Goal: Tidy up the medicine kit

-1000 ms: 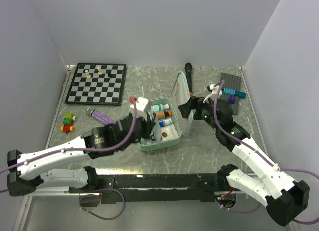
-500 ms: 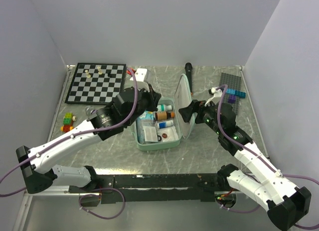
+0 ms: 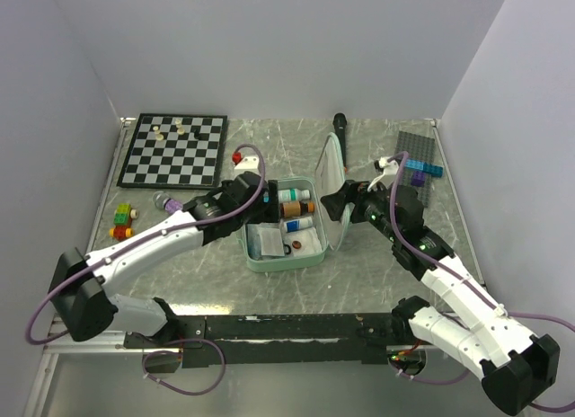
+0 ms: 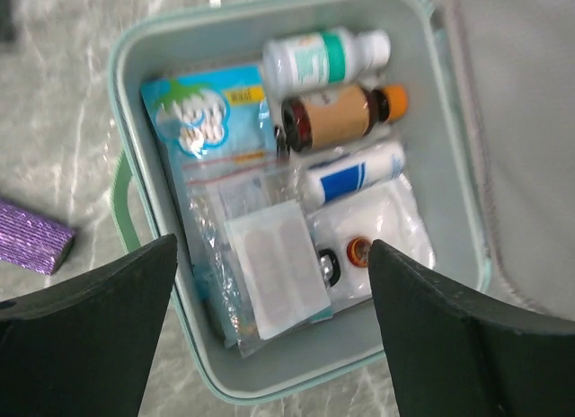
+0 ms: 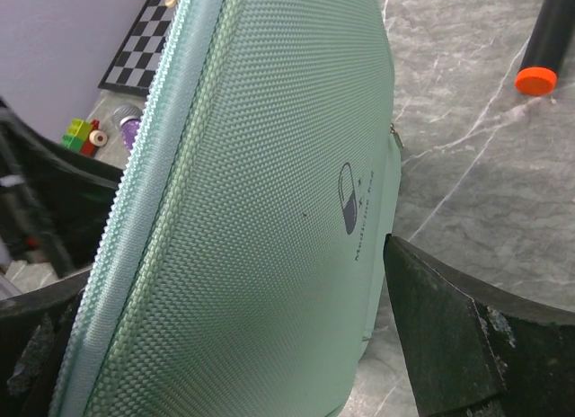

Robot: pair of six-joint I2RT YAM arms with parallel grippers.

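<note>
The left gripper (image 4: 271, 255) has drawn back leftward and sprung its jaws wide (empty), poised directly above the medicine kit (image 3: 280, 268) at mid-table, whose tray's long axis runs away from the bases. The right gripper (image 3: 335, 199), equally spread, straddles the upright lid (image 5: 269, 165).

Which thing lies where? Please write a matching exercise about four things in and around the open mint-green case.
1. white bottle, green band
2. brown bottle, orange cap
3. purple glittery tube
4. black microphone, orange end

A. on the table, left of the mint-green zip case
B. in the case, nearest its far wall
C. on the table, beyond the raised lid
D. in the case, next to a white-and-blue tube

Pairs: 1-B, 2-D, 3-A, 4-C
</note>
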